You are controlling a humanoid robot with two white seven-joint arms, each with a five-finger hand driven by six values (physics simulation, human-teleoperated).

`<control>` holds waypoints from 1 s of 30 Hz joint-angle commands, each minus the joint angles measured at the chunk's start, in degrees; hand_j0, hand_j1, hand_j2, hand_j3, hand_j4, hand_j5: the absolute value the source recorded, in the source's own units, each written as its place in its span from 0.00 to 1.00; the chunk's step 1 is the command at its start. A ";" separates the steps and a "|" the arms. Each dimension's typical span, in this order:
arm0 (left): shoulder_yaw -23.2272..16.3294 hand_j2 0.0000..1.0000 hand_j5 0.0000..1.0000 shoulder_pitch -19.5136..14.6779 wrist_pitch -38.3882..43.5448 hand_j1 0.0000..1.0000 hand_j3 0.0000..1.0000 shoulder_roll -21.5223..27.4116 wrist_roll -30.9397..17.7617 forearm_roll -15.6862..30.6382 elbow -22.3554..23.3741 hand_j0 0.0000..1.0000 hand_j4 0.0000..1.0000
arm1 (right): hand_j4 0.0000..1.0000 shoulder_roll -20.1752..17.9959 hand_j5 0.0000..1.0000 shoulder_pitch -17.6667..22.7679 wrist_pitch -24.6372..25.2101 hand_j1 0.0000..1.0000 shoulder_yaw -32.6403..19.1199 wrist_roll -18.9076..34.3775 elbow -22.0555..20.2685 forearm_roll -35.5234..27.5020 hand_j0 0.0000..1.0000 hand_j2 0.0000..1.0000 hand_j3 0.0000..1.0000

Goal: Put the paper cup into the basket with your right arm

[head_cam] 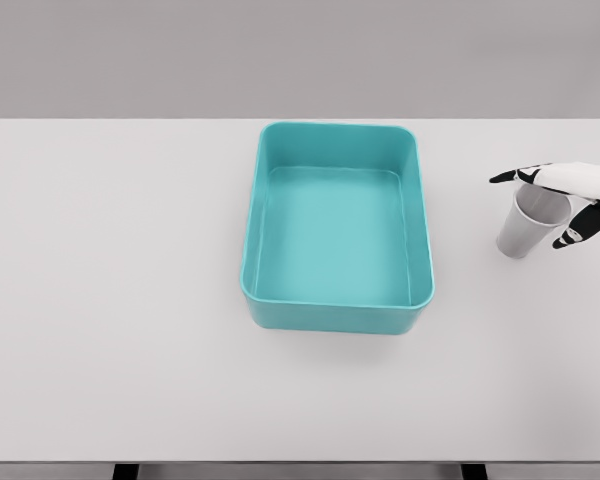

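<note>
Just right of the basket, the right hand wraps spread fingers around the upright paper cup

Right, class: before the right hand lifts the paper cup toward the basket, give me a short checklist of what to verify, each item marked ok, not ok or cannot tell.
1. Right hand at the paper cup: ok, fingers sit either side of its rim.
2. Grasp closed firmly on the cup: cannot tell, contact is not clear.
3. Cup upright: not ok, it looks slightly tilted.
4. Basket empty and open on top: ok.
5. Path from cup to basket free of things on the table: ok.
6. Left hand out of the way: ok, not in view.
</note>
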 commanded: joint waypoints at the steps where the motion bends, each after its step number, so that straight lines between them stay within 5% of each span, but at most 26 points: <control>1: -0.01 1.00 1.00 0.00 0.00 1.00 1.00 0.00 -0.01 -0.01 0.07 1.00 1.00 | 1.00 -0.15 1.00 0.00 0.06 1.00 -0.01 -0.02 -0.02 -0.14 1.00 1.00 1.00; 18: -0.01 1.00 1.00 0.00 0.00 1.00 1.00 0.00 -0.01 -0.01 0.07 1.00 1.00 | 0.77 -0.59 0.77 -0.09 0.15 0.77 -0.10 -0.02 -0.55 2.31 0.77 0.77 0.77; 30: -0.01 1.00 1.00 0.00 0.00 1.00 1.00 0.00 -0.01 -0.01 -0.02 1.00 1.00 | 0.72 -1.03 0.72 -0.09 0.15 0.72 -0.18 -0.02 -0.99 2.84 0.72 0.72 0.72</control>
